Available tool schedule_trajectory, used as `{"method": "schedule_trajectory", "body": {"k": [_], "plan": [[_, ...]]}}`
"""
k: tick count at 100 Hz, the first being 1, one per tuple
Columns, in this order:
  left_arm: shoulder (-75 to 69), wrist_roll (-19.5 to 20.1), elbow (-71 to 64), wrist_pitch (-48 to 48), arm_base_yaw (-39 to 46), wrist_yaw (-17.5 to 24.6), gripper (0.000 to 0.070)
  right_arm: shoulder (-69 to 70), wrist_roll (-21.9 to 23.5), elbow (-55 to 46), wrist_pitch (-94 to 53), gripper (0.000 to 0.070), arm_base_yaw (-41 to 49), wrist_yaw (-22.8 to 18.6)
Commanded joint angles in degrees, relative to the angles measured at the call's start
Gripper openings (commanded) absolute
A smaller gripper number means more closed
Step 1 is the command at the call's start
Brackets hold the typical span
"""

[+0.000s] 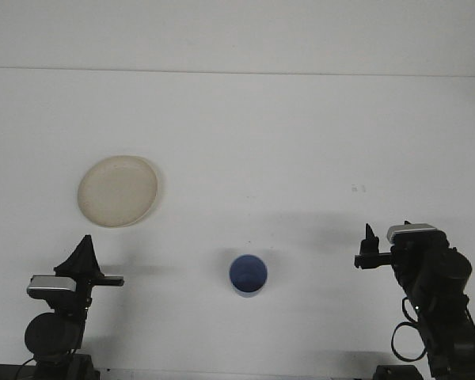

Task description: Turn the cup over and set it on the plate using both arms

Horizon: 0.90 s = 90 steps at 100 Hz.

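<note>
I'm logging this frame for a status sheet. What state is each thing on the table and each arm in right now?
blue cup: upright, mouth up, standing on the table, held by nothing.
plate: flat on the table, nothing on it, apart from the cup.
left gripper: low near the table's front edge, holding nothing.
right gripper: low at the right, clear of the cup, holding nothing.
</note>
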Motion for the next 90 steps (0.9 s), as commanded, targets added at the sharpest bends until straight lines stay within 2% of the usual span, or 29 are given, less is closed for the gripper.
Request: {"method": "schedule_trajectory", "body": {"k": [1,33,46,66,80,90], "plan": [[-0.1,-0.3,-1.1,0.8,0.0,0.0,0.0012,-1.2,1.8,-1.1,2.4,0.0541,0.4,-0.6],[-0.1,-0.7,-0.6,0.7,0.0,0.0,0.0012,-3.1,1.7,-2.3,4.2,0.0541,1.6,-0.4],[0.1,-0.1,3.1,-2.2,0.0,0.0,0.0012,-3.1,1.7,-2.3,4.3,0.0541,1.6,-0.4],[5.4,-2.0,17.2,-15.4,0.0,0.0,0.0012,-3.1,1.7,-2.3,4.8,0.0541,1.6,-0.1],[14.7,-5.6,31.0,-27.7,0.0,0.1,0.0012,-3.1,1.7,-2.3,4.8,0.0541,1.6,0.0],[22.4,-5.4,40.8,-37.2,0.0,0.1,0.0012,-3.1,1.7,-2.3,4.8,0.0541,1.6,0.0]]}}
